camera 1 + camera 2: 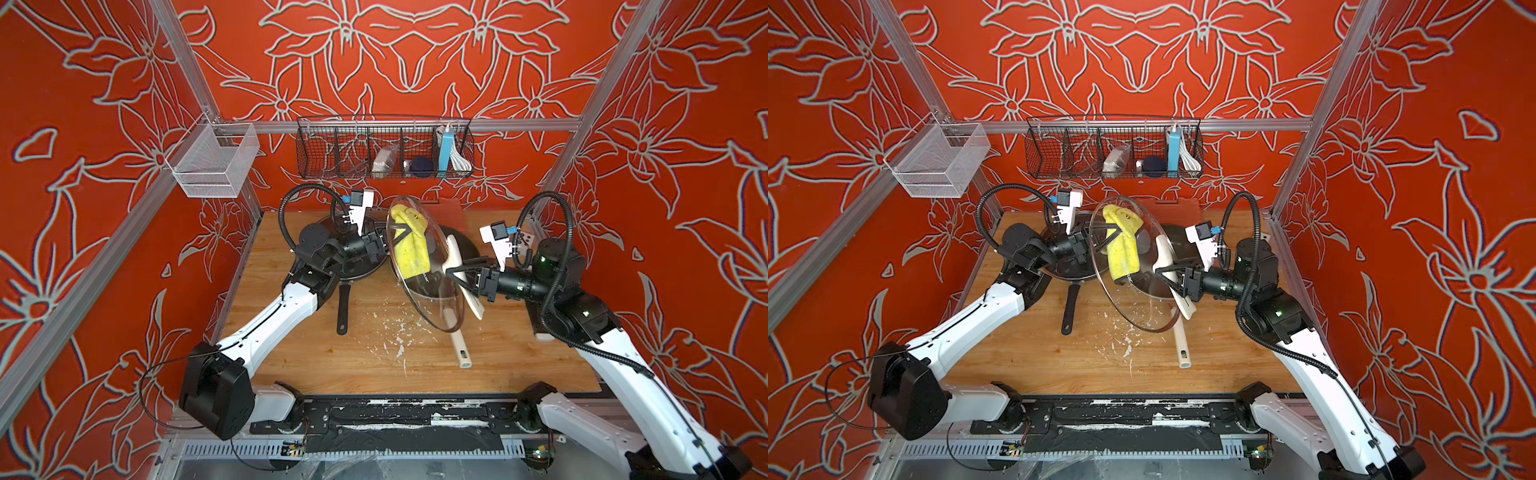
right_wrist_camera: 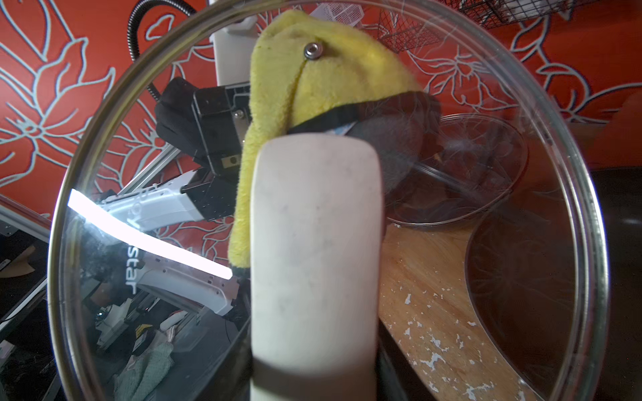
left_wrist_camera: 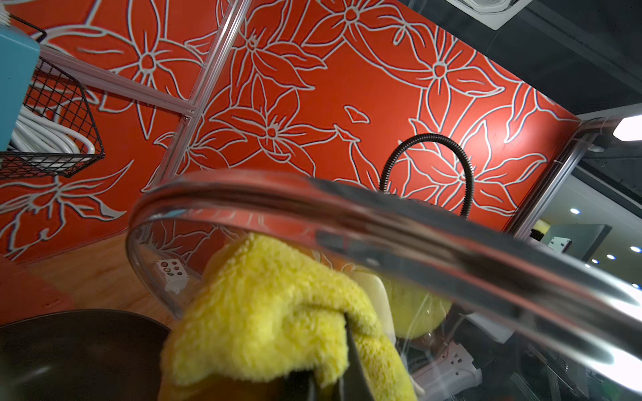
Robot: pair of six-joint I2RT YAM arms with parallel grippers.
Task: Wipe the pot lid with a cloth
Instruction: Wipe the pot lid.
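Your right pincer [image 1: 452,272] is clamped on the cream handle [image 1: 451,253] of the pot lid [image 1: 432,301]. It holds the glass lid stood up on edge and tilted, between the two arms, in both top views. From above you cannot tell whether the lower rim clears the desk [image 1: 291,365].

Your left pincer [image 1: 1102,243] is clenched on the cloth [image 1: 1123,251]. The fluffy yellow cloth hangs bunched and folded from it. It lies against the lid's underside, the face away from the handle. It covers the upper middle of the glass and droops toward the centre.

In the right wrist view you look at the handle [image 2: 316,243] head-on. The cloth [image 2: 278,86] shows through the glass behind it, its dark edge trim crossing above the handle. In the left wrist view the cloth [image 3: 271,312] fills the foreground, one dark finger [image 3: 351,364] is sunk in its folds, and the lid's rim [image 3: 347,208] arcs over it.

On the desk beneath your left arm sits a black frying pan [image 1: 343,305], its handle pointing toward the robot's base. A second glass lid [image 2: 469,166] lies over there, seen through the held one. Behind the held lid is a dark pan [image 1: 463,249], and its long cream handle [image 1: 459,347] sticks out below the rim. White flecks [image 1: 397,340] are scattered on the wood between the two pan handles.
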